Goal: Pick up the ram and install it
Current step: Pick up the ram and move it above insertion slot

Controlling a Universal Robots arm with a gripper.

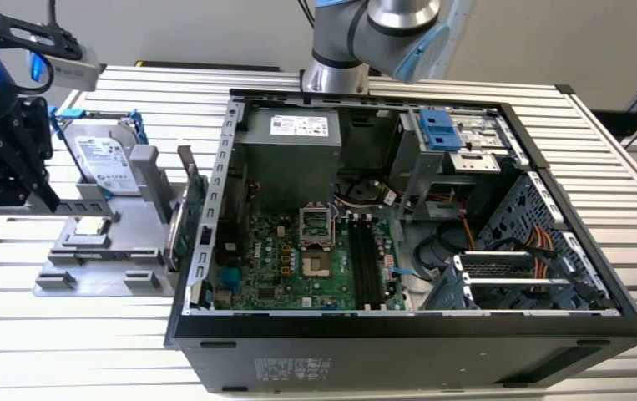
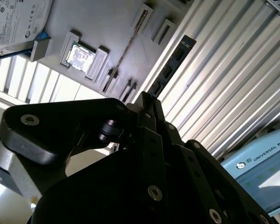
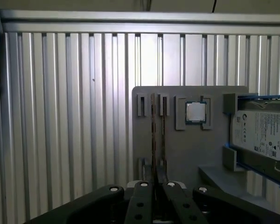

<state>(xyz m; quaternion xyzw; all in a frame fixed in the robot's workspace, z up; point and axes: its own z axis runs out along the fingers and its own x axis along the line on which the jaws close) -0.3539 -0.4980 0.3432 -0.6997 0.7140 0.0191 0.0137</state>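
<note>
The gripper (image 2: 147,101) has its black fingers (image 3: 143,196) drawn in narrow on the ram (image 2: 170,65), pinching one end; the rest of the dark board, its chips showing, juts out past the fingertips over the ribbed metal table (image 1: 73,351); in the first wrist view the ram shows edge-on as a thin line running on from the fingers.

Beyond it lies the grey fixture tray (image 3: 186,154); a square processor (image 3: 195,112) sits flat in its recess; a silver hard drive (image 3: 261,133) in a blue-trimmed frame leans against a raised block of the tray; a thin strip (image 2: 126,51) stands on edge between a pair of slotted holders; a green expansion card (image 1: 194,219) stands upright on the side of the tray next to the case.

In the exterior view the gripper hangs at the tray's left, and the open computer case (image 1: 407,342) lies on its side at the tray's right; inside it are the green motherboard (image 1: 279,259) with long dark memory slots (image 1: 365,261), a grey power supply (image 1: 295,142) and a drive bay with a blue latch (image 1: 438,129); the arm's base (image 1: 335,50) stands behind the case.
</note>
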